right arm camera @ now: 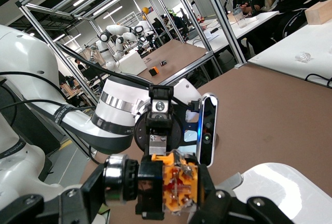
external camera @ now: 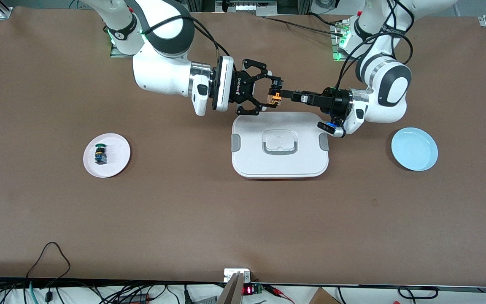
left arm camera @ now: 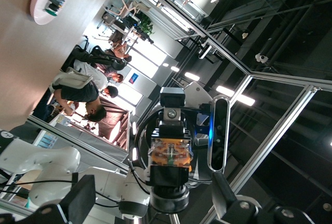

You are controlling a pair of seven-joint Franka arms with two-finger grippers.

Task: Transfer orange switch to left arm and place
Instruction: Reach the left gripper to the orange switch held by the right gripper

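The orange switch [external camera: 274, 98] hangs in the air between the two grippers, over the edge of the white box [external camera: 251, 160] that lies farthest from the front camera. My right gripper [external camera: 271, 93] is shut on it end to end, one finger on the round cap and one on the orange body [right arm camera: 176, 185]. My left gripper [external camera: 280, 93] faces it from the left arm's end. Its fingers [left arm camera: 83, 198] stand wide on both sides of the switch [left arm camera: 170, 162] with gaps, so it is open. The box's lid also shows in the right wrist view [right arm camera: 280, 187].
A pink plate [external camera: 114, 162] toward the right arm's end holds the green-capped blue switch [external camera: 100, 154]. A light blue plate [external camera: 414, 148] lies toward the left arm's end. Cables run along the table edge nearest the front camera.
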